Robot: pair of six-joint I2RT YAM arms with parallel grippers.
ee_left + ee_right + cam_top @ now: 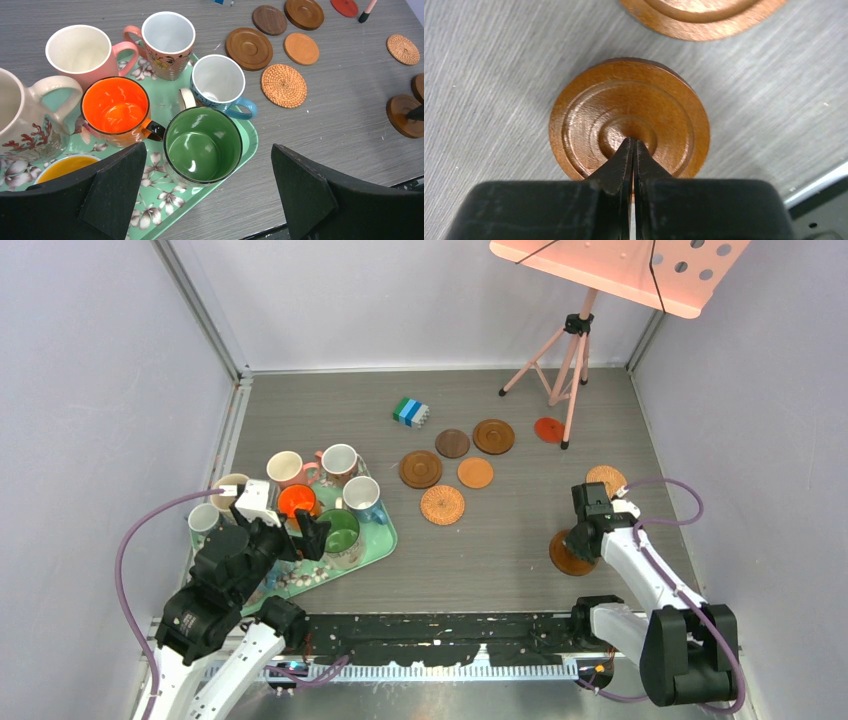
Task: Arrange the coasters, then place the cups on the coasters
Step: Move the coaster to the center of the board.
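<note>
Right gripper [633,145] pinched together, tips on the centre dimple of a brown coaster [629,117] lying flat on the table [499,75]; nothing held. Second coaster [701,17] just beyond. Looks like stiff, light, smooth wood: pinch at the rim, not the face. Left gripper [210,172] spread wide above the green mug [202,145] on the tray [250,135].
</note>
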